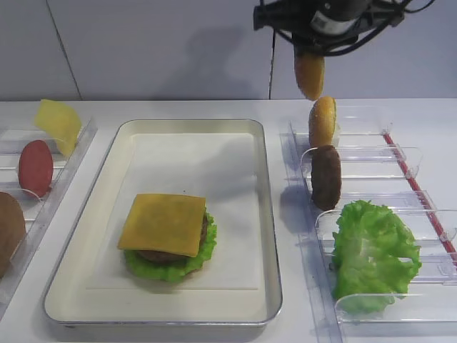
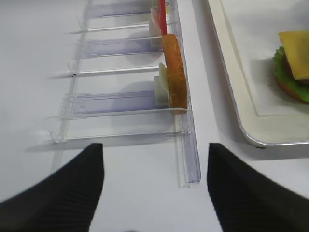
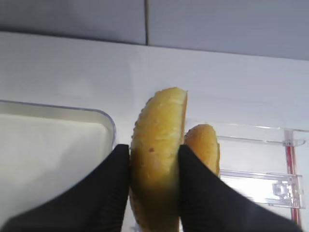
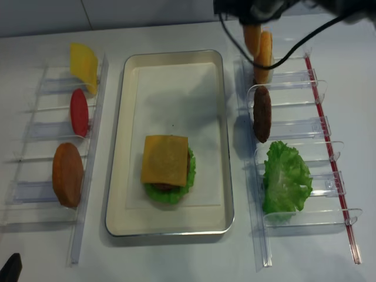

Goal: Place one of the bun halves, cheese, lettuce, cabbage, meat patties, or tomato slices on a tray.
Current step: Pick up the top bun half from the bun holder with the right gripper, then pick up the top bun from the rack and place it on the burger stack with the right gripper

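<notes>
Exterior high view: the right hand (image 1: 310, 66) hung above the far end of the right-side clear rack (image 1: 371, 153), closed on a domed bun half (image 1: 309, 74) held on edge, clear of the rack. A second bun half (image 1: 322, 121) stood upright in the rack just below it, with a meat patty (image 1: 326, 177) next and lettuce (image 1: 373, 254) nearest the camera. The tray (image 1: 265, 214) carried a stack topped by a cheese slice (image 1: 163, 224).

Right wrist view: both black fingers (image 3: 112, 179) pressed the flat sides of the held bun half (image 3: 158, 159); the other bun half (image 3: 203, 145) stood just behind it.

Left wrist view: the left hand (image 2: 155, 186) was open, its fingers well apart, over bare table (image 2: 145, 193) beside the left-side rack (image 2: 125, 104).

Realsense view: the held bun half (image 4: 252, 37) was beside the racked one, outside the tray (image 4: 226, 147).
</notes>
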